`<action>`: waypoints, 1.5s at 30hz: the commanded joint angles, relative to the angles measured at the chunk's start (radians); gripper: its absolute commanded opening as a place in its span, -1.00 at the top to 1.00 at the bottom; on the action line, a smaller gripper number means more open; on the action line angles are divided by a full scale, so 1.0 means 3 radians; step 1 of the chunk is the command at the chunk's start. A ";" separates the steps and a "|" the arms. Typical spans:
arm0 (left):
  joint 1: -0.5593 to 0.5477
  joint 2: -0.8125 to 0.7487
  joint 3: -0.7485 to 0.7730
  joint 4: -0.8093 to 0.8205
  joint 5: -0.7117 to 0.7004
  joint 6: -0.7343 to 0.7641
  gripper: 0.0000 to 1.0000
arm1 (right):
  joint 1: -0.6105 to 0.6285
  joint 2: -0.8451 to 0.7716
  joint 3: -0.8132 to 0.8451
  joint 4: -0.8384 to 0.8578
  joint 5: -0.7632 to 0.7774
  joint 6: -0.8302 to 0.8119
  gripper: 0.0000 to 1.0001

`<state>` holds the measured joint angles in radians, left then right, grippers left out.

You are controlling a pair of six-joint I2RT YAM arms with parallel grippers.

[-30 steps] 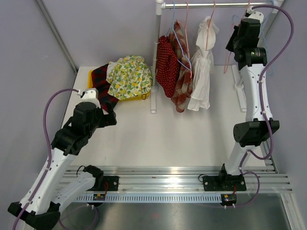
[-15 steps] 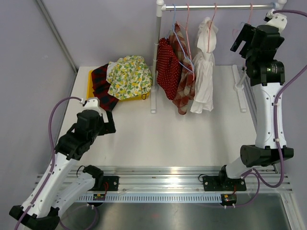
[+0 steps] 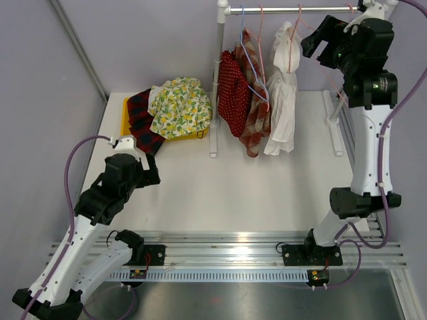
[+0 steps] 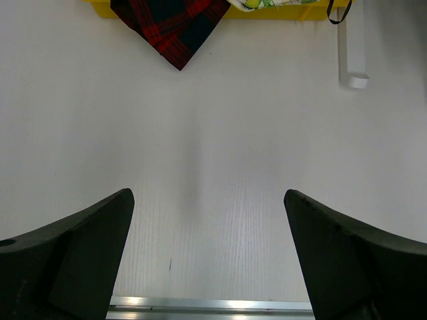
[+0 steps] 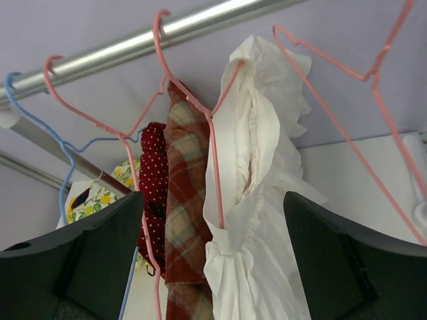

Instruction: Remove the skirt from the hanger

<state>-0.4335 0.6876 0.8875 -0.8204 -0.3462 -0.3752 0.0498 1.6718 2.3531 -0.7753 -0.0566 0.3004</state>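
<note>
A white ruffled skirt (image 3: pixel 280 107) (image 5: pixel 267 200) hangs knotted on a pink wire hanger (image 5: pixel 217 167) from the metal rail (image 3: pixel 293 9) (image 5: pixel 200 23). My right gripper (image 3: pixel 316 44) (image 5: pixel 213 200) is raised to rail height just right of the skirt and faces it. It is open, its fingers apart from the cloth with nothing between them. My left gripper (image 3: pixel 153 172) (image 4: pixel 208 195) hovers low over the bare white table (image 4: pixel 220 147), open and empty.
A red-and-tan plaid garment (image 3: pixel 253 117) (image 5: pixel 183 200) and a red polka-dot one (image 3: pixel 232 90) (image 5: pixel 155 187) hang left of the skirt. An empty pink hanger (image 5: pixel 347 120) hangs to its right. A yellow bin (image 3: pixel 127 110) holds lemon-print cloth (image 3: pixel 179 105) and dark plaid cloth (image 4: pixel 177 27). The rack's upright (image 3: pixel 217 80) stands at centre.
My right gripper has gone from shut to open and risen and turned near the rail's right end. The left arm has drawn back slightly toward the near edge.
</note>
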 commanded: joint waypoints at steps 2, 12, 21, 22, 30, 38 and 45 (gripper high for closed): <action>-0.0012 -0.0047 -0.0013 0.0111 -0.0078 -0.0038 -0.98 | 0.0079 0.0399 0.0122 -0.0044 -0.0276 0.0098 -0.84; -0.0012 -0.0058 -0.0023 0.0122 -0.0073 -0.0053 -0.98 | 0.0176 0.0885 0.0327 0.0002 -0.0210 0.0108 -0.73; -0.0012 -0.0052 -0.0034 0.0122 -0.0068 -0.0058 -0.98 | 0.0228 0.0962 0.0403 0.0094 -0.0138 0.0088 -0.28; -0.0012 -0.0047 -0.0034 0.0122 -0.0068 -0.0058 -0.98 | 0.0228 0.0982 0.0429 0.0084 -0.0138 0.0083 -0.27; -0.0012 -0.0047 -0.0034 0.0122 -0.0073 -0.0058 -0.98 | 0.0248 0.1069 0.0532 0.0074 -0.0144 0.0077 -0.18; -0.0012 -0.0052 -0.0034 0.0122 -0.0078 -0.0058 -0.98 | 0.0269 0.1151 0.0547 0.0058 -0.0144 0.0083 -0.13; -0.0012 -0.0052 -0.0039 0.0122 -0.0073 -0.0064 -0.98 | 0.0274 0.1054 0.0542 0.0053 0.0020 0.0022 1.00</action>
<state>-0.4335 0.6815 0.8764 -0.8169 -0.3489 -0.3866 0.1234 2.0266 2.4813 -0.7807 -0.0910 0.3202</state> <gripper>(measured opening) 0.987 0.050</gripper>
